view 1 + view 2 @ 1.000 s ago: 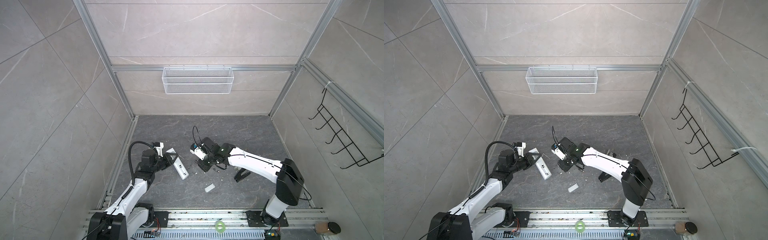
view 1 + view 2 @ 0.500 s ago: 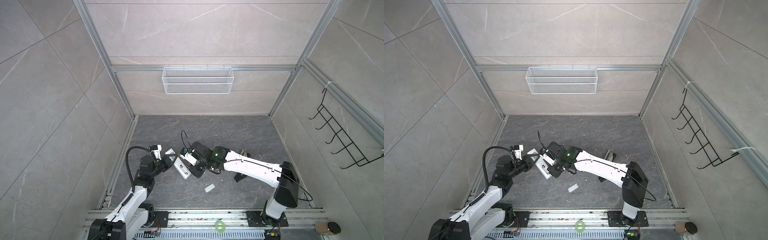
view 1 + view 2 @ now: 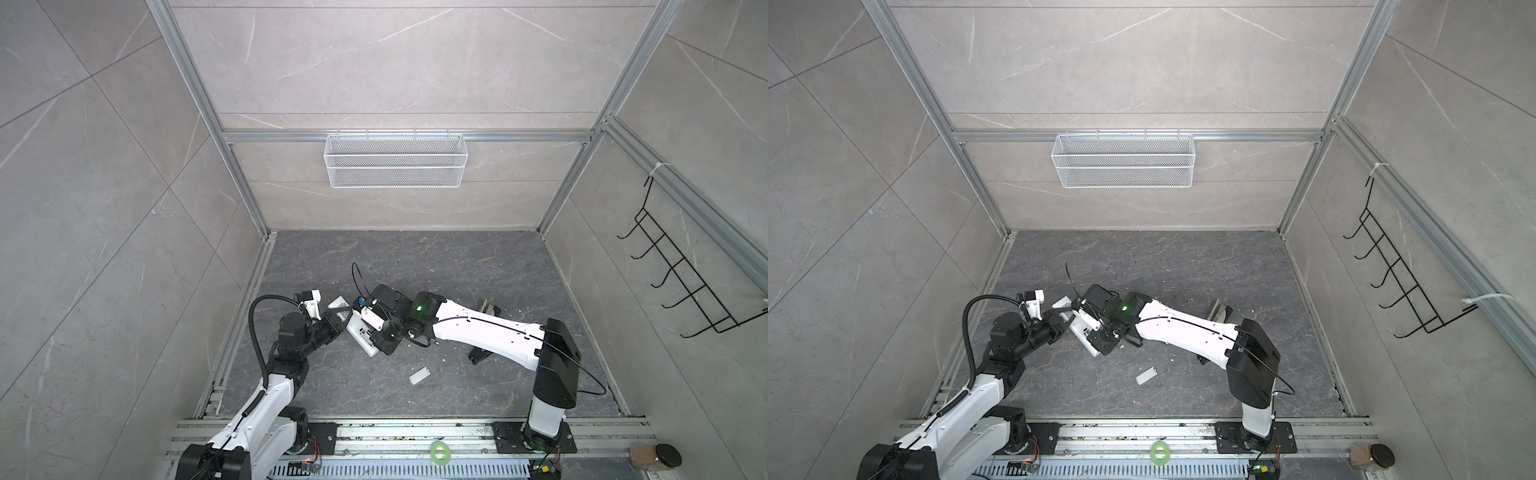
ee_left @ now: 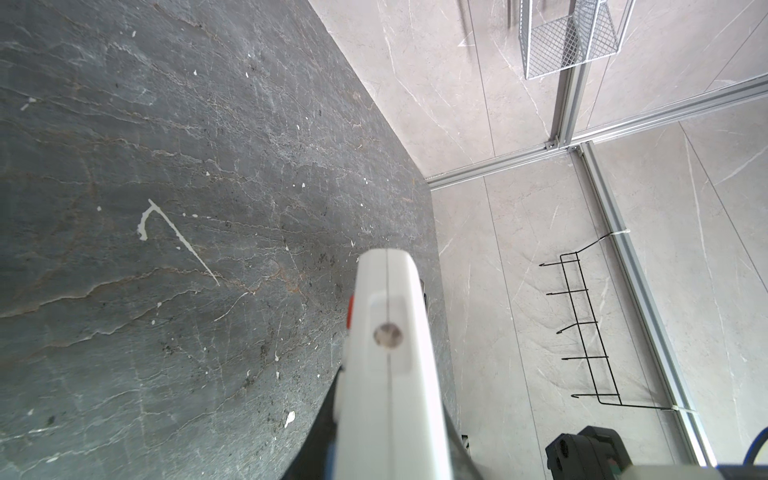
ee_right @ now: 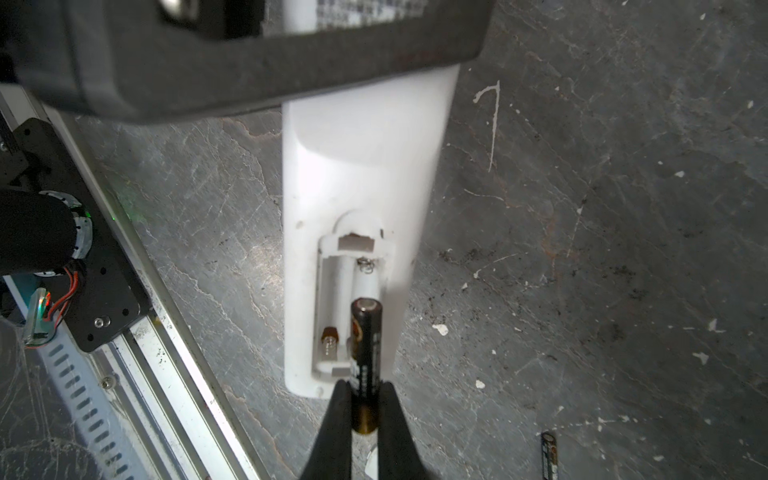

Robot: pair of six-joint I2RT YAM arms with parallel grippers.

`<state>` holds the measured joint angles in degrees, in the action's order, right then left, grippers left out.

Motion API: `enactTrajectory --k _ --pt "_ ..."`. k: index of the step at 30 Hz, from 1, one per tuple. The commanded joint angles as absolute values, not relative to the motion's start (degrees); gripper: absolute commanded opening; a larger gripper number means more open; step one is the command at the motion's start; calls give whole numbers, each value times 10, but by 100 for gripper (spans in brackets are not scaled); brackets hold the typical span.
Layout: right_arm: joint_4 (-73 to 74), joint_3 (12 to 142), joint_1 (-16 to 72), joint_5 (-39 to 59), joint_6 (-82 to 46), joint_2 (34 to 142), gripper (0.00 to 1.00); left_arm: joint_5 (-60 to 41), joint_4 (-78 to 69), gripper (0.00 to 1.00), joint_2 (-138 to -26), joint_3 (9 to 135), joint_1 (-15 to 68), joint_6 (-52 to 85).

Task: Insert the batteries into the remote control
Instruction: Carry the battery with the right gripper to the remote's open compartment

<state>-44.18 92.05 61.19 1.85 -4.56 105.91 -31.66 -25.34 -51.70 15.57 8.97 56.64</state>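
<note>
The white remote control (image 3: 362,341) (image 3: 1084,336) lies back up, slanted, on the dark floor left of centre. My left gripper (image 3: 338,322) is shut on its far end, and that end sticks out past the hidden jaws in the left wrist view (image 4: 388,374). The battery compartment (image 5: 351,307) is open with both slots bare. My right gripper (image 5: 365,392) (image 3: 374,337) is shut on one dark, gold-ended battery (image 5: 365,353), whose tip hangs over one slot. A second battery (image 5: 549,455) lies on the floor beside the remote.
A small loose white cover (image 3: 419,376) (image 3: 1145,375) lies on the floor in front of the remote. White crumbs dot the floor. A dark stand (image 3: 490,309) sits behind the right arm. A wire basket (image 3: 394,166) hangs on the back wall and a hook rack (image 3: 685,291) on the right wall.
My right gripper has carried the battery leftward from the floor's middle to over the remote's open compartment. The left arm has pulled back slightly, still gripping the remote.
</note>
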Motion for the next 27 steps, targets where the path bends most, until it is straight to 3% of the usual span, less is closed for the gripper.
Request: enactTrajectory --k 1,27 --pt "-460 942 618 11 -49 1079 0 -318 -280 0 -503 154 90 570" --pt "-468 973 618 -12 -61 1129 0 -317 -277 0 -496 153 90 565"
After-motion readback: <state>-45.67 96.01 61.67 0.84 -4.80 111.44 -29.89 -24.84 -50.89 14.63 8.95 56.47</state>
